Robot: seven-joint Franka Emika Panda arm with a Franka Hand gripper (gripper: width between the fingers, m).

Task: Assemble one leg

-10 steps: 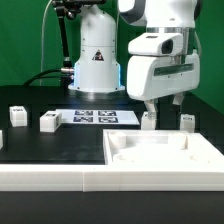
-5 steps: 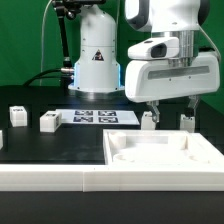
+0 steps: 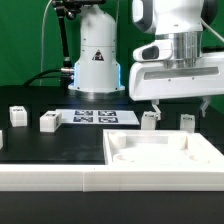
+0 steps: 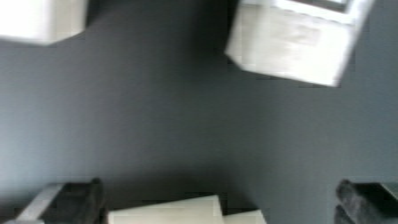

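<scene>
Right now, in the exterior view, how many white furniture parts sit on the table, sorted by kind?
Small legs: 5
Large rimmed tray: 1
Total: 6
Not counted: the white band along the near edge, since I cannot tell what it is.

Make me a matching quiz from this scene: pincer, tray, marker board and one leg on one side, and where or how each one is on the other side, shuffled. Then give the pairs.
Things:
1. pincer
2. tray
3. marker board
4. leg

Places or states:
A. lying flat on the table in front of the robot's base
B. open, hanging above the table
C. small, standing at the exterior view's left of the marker board
D. large, near the camera, at the exterior view's right

Pairs: 1-B, 2-D, 3-A, 4-C
</scene>
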